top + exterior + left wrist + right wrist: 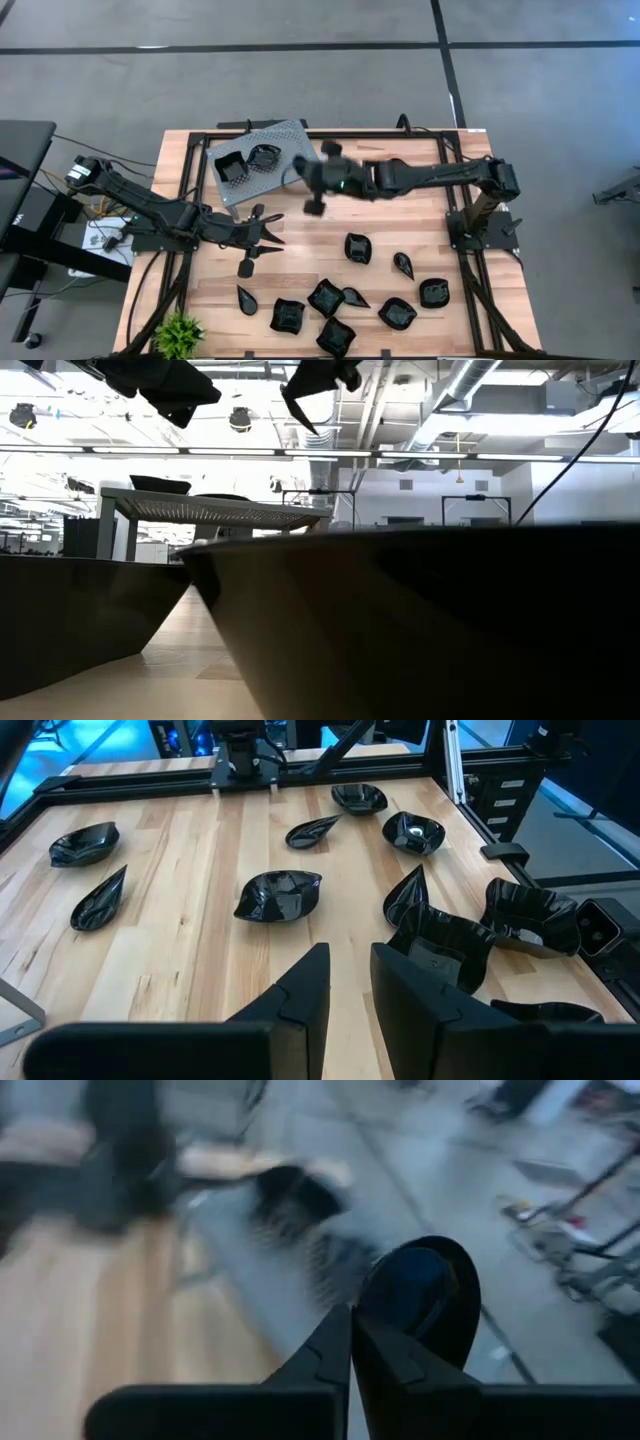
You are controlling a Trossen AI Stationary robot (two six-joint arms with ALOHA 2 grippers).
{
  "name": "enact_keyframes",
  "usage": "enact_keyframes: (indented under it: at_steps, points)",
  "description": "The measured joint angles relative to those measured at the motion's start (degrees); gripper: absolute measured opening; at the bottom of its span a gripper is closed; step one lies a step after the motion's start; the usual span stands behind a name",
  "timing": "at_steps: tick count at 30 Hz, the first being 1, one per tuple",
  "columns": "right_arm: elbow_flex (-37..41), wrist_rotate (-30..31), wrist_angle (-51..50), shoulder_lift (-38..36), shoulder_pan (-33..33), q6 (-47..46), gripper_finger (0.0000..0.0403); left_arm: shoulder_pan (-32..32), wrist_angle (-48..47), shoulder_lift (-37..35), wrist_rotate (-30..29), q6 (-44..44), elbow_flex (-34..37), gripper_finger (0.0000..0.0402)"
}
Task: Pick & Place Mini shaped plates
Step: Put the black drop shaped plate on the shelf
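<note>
Black glossy plate (420, 1295), pinched thinly at its rim by the right pincer (350, 1325) near the grey tray (275, 145), could slip and drop; left pincer (345, 985) waits open.

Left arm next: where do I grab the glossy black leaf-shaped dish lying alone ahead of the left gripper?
Probably pinch the raised rim of the glossy black leaf-shaped dish on its broad side, descending from above with the open left gripper: it sits upright, bare wooden table around it, its pointed end too narrow. The right gripper holds a round black dish.
</note>
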State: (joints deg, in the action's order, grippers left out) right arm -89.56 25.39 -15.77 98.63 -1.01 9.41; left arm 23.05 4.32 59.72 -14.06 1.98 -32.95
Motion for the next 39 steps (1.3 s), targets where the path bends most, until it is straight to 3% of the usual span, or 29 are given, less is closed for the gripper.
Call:
enact_keyframes:
  at_steps: [6, 13, 24, 27, 31, 39]
  points:
    - [-0.1, -1.5, -0.7, 0.2, -5.7, 0.0, 0.0002, 0.0, 0.1, 0.0, 0.0, 0.0, 0.0, 0.0078]
    - [-6.1, -5.9, -13.9, 2.7, -9.1, -1.8, 0.0001, 0.0, 1.4, 0.0, 0.0, -0.2, 0.0, 0.0078]
    - [-25.4, -6.3, -24.6, 19.1, -13.3, 0.0, 0.0001, -0.1, 3.7, -0.4, 0.0, -0.2, 0.0, 0.0078]
    - [-29.2, -8.8, -26.6, 22.2, -14.2, 0.0, 0.0001, -0.2, 3.4, -0.4, 0.0, -0.2, 0.0, 0.0078]
    - [-31.2, -13.5, -26.8, 25.3, -14.7, -0.3, 0.0002, -0.2, 3.4, -0.4, 0.0, -0.2, 0.0, 0.0078]
    - [-32.0, -14.7, -27.8, 26.5, -15.7, 0.6, 0.0002, -0.2, 3.1, -0.4, 0.0, -0.2, 0.0, 0.0078]
